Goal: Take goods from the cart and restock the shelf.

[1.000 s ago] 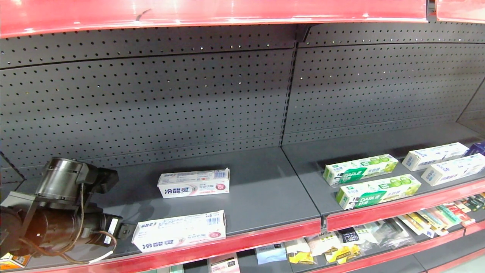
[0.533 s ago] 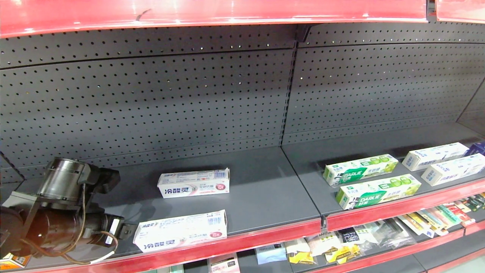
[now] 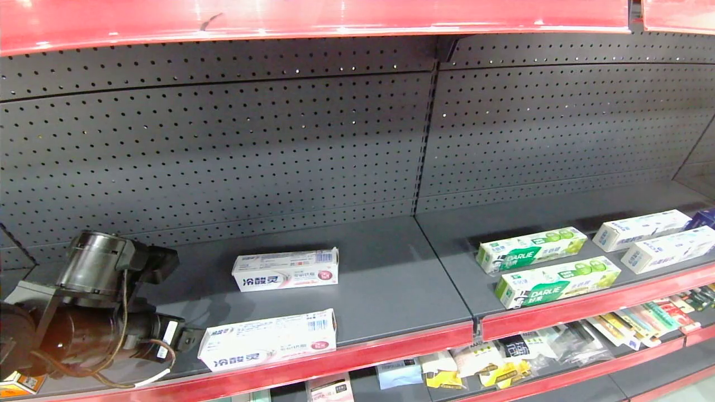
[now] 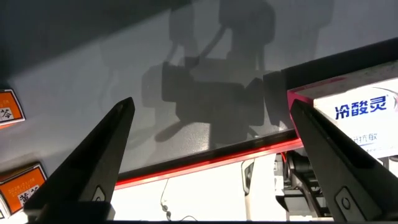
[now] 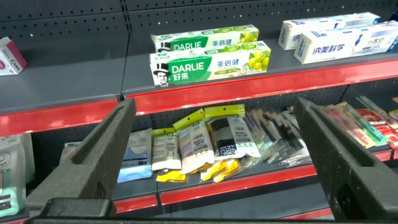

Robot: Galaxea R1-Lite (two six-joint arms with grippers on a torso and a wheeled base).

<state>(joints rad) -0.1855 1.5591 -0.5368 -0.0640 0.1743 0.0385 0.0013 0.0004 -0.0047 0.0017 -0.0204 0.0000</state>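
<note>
We see left tool (image 4: pixel 211 104) wide, empty | front toothpaste box (image 3: pixel 268 339) just right of it, long axis along edge of shelf (image 3: pixel 391 279) | left arm nearer | right tool (image 5: pixel 214 109) wide too

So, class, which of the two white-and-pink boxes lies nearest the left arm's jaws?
The front box, along the shelf's red edge, right beside the left jaws; the rear box sits farther back.

Bright overhead light; glare on red upper shelf front (image 3: pixel 335 17); pegboard (image 3: pixel 223 139) beneath shaded.
</note>
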